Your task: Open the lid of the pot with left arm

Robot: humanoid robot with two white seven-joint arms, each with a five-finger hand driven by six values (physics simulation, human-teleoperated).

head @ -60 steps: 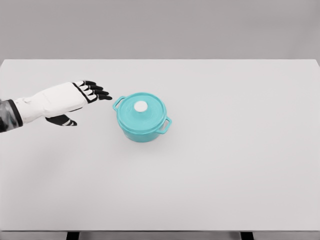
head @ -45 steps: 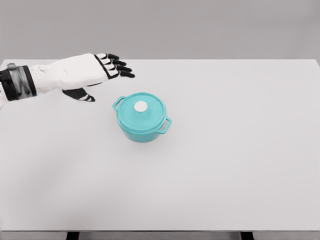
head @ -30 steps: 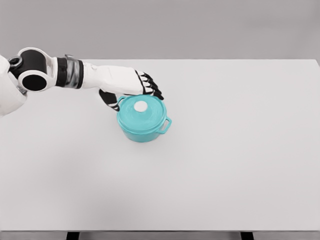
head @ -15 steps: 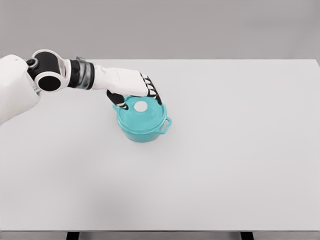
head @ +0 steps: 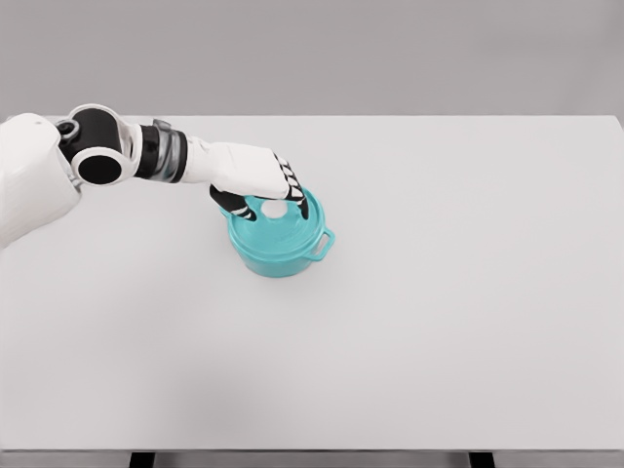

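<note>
Teal pot (head: 278, 246) lid (head: 283, 224) on, left hand (head: 255, 175) curled around its knob (head: 275, 209)

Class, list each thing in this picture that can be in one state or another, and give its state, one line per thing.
Teal pot: upright on the white table.
Lid: on the pot, closed.
Left robot hand: over the lid at its white knob, fingers curled down around it; a firm grasp cannot be confirmed.

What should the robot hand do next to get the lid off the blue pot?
Probably close its fingers on the white knob and lift. The left hand is right over the lid, fingers around the knob, but the lid sits flat on the pot.
</note>
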